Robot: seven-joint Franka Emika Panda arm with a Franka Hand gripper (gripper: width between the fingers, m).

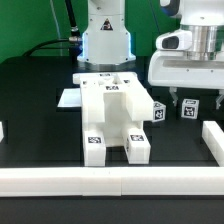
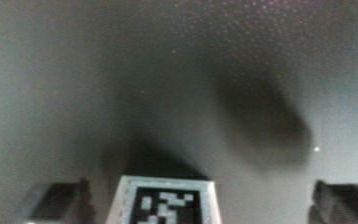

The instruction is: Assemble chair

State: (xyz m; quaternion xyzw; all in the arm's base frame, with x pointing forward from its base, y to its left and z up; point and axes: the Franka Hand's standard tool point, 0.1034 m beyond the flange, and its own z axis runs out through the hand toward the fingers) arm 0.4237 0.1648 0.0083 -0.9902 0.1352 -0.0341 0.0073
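Black tabletop (image 1: pixel 30 100) fenced by white rails (image 1: pixel 110 182). At centre, partly built chair (image 1: pixel 112 118); near it, toward exterior view's right, loose tagged part (image 1: pixel 188 109). Directly above, gripper (image 1: pixel 188 96), spread wide, holding nothing, seemingly straddling part for pickup.

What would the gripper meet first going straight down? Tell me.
Likely the black tabletop, with the tagged part right under the open gripper, between its fingers. How far below it lies is unclear.
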